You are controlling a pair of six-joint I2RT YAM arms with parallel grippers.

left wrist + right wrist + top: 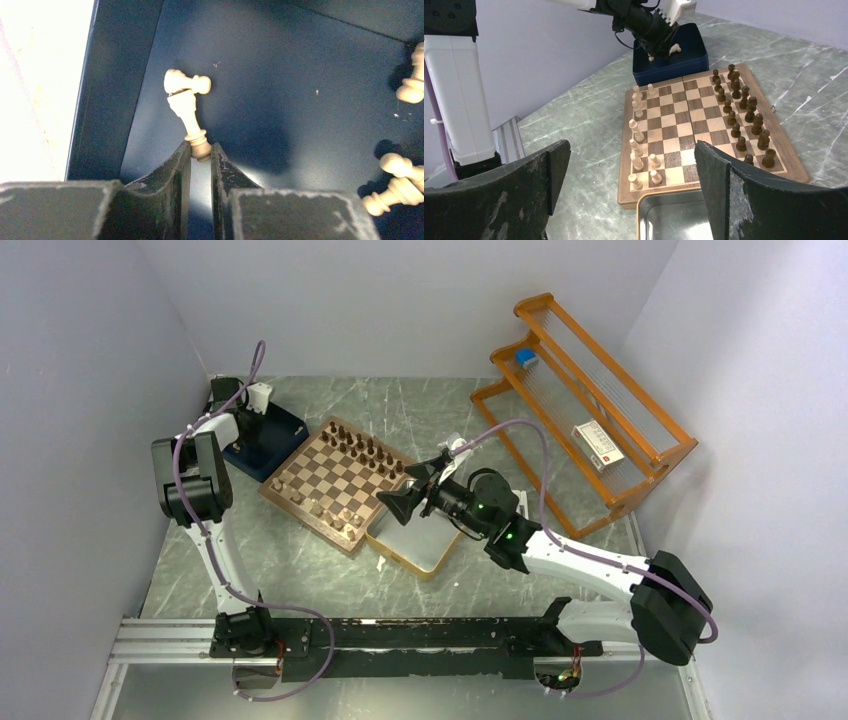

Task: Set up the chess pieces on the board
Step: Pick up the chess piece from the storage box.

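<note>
My left gripper [201, 150] is down inside the navy tray [310, 75], its fingertips shut on the knobbed end of a pale chess piece [186, 112] that lies on the tray floor. A second pale piece [186, 82] lies across its far end. More pale pieces [395, 182] rest at the tray's right. The board [300, 508] carries two rows of dark pieces [744, 115] and several pale pieces [639, 145] on the opposite side. My right gripper [631, 175] hovers open over the silver tin [674, 217], holding nothing.
The gold-rimmed tin [425, 545] sits against the board's near right corner. An orange wooden rack [590, 400] with a small box [598, 445] stands at the back right. The navy tray [275, 435] sits near the left wall.
</note>
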